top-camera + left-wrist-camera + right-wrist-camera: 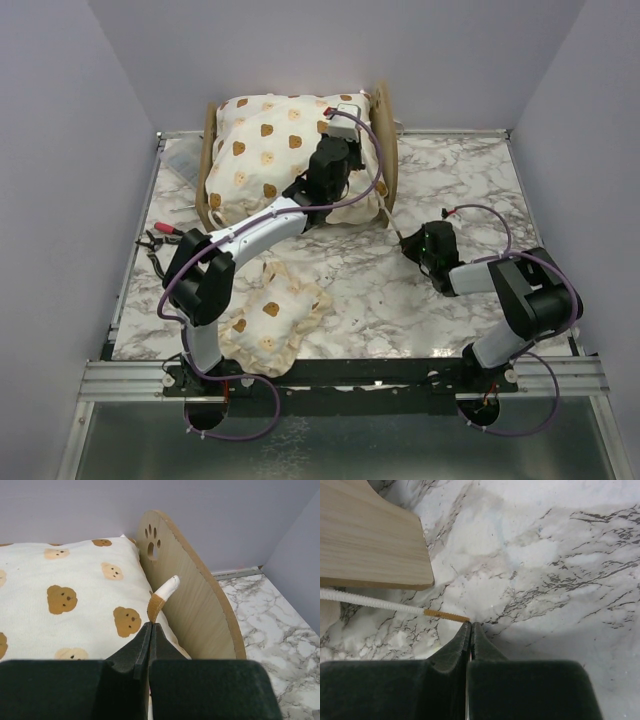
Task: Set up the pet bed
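Note:
The pet bed (386,150) stands at the back of the table with a large bear-print cushion (265,150) filling it. Its paw-print headboard (195,605) rises just right of my left gripper (151,624), which is shut on a short white-and-brown tie (160,597) at the cushion's (75,580) edge. From above, that gripper (345,125) hangs over the cushion's far right part. My right gripper (405,242) sits low by the bed's near right corner. It (471,624) is shut on the brown tip of a white cord (380,602) that runs past the near end of the wooden board (370,535).
A small matching bear-print pillow (270,320) lies on the marble table (450,180) near the left arm's base. Red-and-black clips (160,238) and a clear plastic sheet (185,165) sit along the left edge. Grey walls close in the back and sides.

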Tool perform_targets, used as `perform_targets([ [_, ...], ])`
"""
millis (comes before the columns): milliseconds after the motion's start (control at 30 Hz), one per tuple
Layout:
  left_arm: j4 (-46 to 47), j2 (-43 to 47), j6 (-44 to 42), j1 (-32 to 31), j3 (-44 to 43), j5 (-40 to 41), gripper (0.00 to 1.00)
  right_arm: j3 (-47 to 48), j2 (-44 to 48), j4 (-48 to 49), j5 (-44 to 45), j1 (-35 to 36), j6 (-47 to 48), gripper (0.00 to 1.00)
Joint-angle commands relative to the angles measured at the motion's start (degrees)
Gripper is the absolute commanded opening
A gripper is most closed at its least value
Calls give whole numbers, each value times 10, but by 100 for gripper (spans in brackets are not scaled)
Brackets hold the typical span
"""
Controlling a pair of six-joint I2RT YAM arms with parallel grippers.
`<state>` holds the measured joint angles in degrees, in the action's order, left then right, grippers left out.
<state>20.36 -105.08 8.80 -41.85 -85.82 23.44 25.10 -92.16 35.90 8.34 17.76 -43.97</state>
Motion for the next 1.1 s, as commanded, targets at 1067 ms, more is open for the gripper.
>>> perform_targets([
  [1067,-73,17,26,61,-91,75,0,50,68,-117,-62,-15,44,0],
])
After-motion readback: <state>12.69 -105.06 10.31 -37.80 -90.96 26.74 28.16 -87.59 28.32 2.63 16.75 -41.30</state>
